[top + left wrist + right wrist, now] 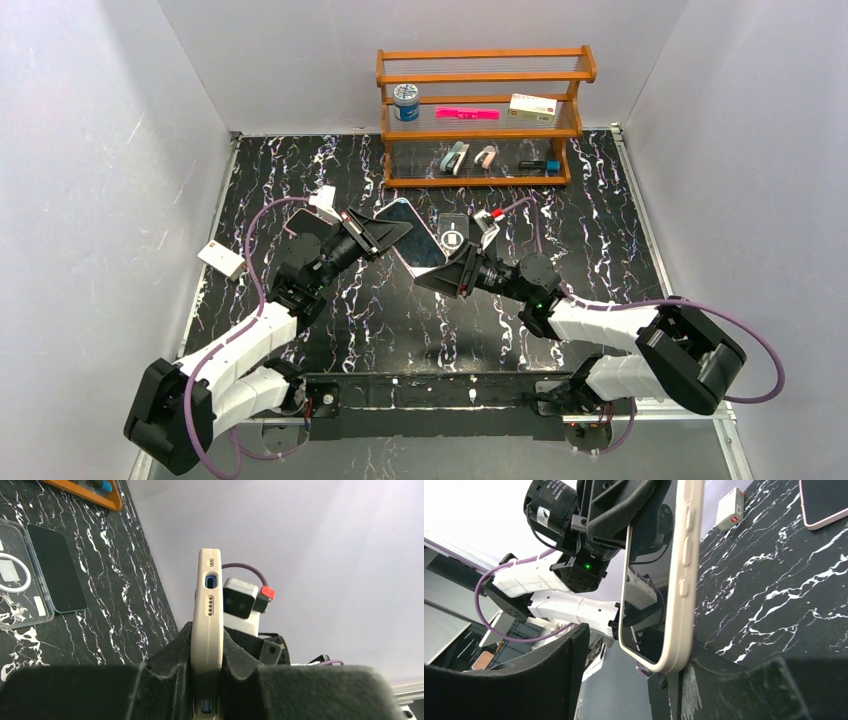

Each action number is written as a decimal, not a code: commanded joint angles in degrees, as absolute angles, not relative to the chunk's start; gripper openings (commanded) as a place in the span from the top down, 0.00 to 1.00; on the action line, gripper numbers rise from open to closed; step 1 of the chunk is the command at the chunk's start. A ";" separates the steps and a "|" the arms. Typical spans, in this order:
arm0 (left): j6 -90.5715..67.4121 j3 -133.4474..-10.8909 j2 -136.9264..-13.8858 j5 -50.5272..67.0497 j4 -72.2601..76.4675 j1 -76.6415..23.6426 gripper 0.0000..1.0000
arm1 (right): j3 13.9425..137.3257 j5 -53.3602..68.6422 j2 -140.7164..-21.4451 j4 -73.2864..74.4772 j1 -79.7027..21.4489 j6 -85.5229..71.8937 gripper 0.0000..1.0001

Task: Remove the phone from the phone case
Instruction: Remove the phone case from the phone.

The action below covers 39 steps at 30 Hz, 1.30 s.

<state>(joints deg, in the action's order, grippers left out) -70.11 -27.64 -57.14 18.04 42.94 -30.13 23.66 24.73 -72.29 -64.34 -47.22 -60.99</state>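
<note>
Marble tabletop (600, 250); left tool (207, 647) clamps phone case (208, 605) aloft; right tool (634, 647) spread open beside it.

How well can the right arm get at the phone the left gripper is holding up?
Probably well. The left gripper clamps one end of the cased phone above the table. The right gripper, open, straddles the other end with nothing in the way.

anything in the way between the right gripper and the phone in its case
Nothing visible. The cased phone sits inside the right gripper, its edge seemingly against one finger while the other stands apart. The left gripper clamps its far end.
</note>
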 commanded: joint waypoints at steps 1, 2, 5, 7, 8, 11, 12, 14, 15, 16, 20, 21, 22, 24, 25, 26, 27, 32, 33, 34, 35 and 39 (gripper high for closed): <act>-71.83 -29.35 -54.47 14.44 47.63 -30.06 1.00 | 23.42 20.15 -74.21 -73.02 -50.00 -59.34 0.37; -72.02 -29.22 -54.30 14.03 47.64 -30.10 1.00 | 23.53 19.72 -74.57 -73.56 -50.34 -59.33 0.37; -72.64 -28.90 -54.06 13.22 47.85 -30.12 1.00 | 23.88 18.87 -75.58 -75.38 -51.08 -59.25 0.39; -72.90 -28.61 -53.85 12.82 47.98 -30.15 1.00 | 24.08 18.23 -75.84 -75.98 -51.28 -59.16 0.41; -73.20 -28.46 -53.75 12.56 48.05 -30.15 1.00 | 24.13 17.86 -75.85 -76.14 -51.45 -58.80 0.42; -73.64 -28.15 -53.66 12.42 48.09 -30.15 1.00 | 24.21 17.18 -75.61 -76.29 -51.59 -57.74 0.45; -73.71 -28.13 -53.70 12.53 48.08 -30.15 1.00 | 24.05 16.77 -75.42 -76.29 -51.59 -57.59 0.46; -74.18 -27.90 -53.78 12.58 48.08 -30.15 1.00 | 24.00 16.38 -75.41 -76.38 -51.56 -57.17 0.46; -74.38 -27.80 -53.85 12.66 48.08 -30.14 1.00 | 24.07 16.34 -75.45 -76.42 -51.58 -57.04 0.48; -74.81 -27.71 -53.94 12.59 48.14 -30.12 1.00 | 24.22 16.65 -75.58 -76.69 -51.58 -56.78 0.50; -76.84 -27.35 -54.42 12.94 48.16 -30.10 1.00 | 24.86 18.38 -76.52 -77.41 -51.67 -54.88 0.60; -77.62 -27.26 -54.59 13.19 48.12 -30.14 1.00 | 25.01 18.99 -76.77 -77.39 -51.65 -53.94 0.64; -78.30 -27.06 -54.87 13.34 48.08 -30.15 1.00 | 25.09 19.61 -77.00 -77.28 -51.68 -52.95 0.68; -79.81 -26.76 -55.41 13.66 48.09 -30.14 1.00 | 25.20 20.82 -77.31 -77.26 -51.68 -50.58 0.80; -80.45 -26.60 -55.64 13.81 48.08 -30.15 1.00 | 25.22 21.39 -77.39 -76.99 -51.68 -49.22 0.84; -81.11 -26.55 -56.07 14.10 48.08 -30.15 1.00 | 25.35 21.95 -77.47 -76.39 -51.68 -47.53 0.87; -81.69 -26.47 -56.34 14.43 48.08 -30.15 1.00 | 25.58 22.67 -77.51 -75.71 -51.68 -45.83 0.89; -84.49 -26.37 -57.74 15.64 47.51 -30.09 1.00 | 26.62 25.56 -77.11 -71.67 -51.68 -35.83 0.99; -84.95 -26.37 -57.96 15.86 47.48 -30.14 1.00 | 27.08 26.38 -76.82 -70.09 -51.68 -33.99 0.99; -85.44 -26.32 -58.08 15.92 47.46 -30.15 1.00 | 27.72 27.28 -76.40 -68.04 -51.68 -31.75 0.99; -85.77 -26.28 -58.09 15.98 47.45 -30.14 1.00 | 28.34 27.63 -76.04 -65.81 -51.68 -29.39 0.98; -85.87 -26.77 -58.04 16.15 46.23 -30.08 1.00 | 30.13 28.10 -74.39 -58.15 -51.68 -21.65 0.97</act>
<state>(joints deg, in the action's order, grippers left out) -82.32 -26.59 -57.69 15.94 49.34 -29.08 26.59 23.31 -75.22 -69.63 -50.83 -43.22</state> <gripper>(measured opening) 0.169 0.243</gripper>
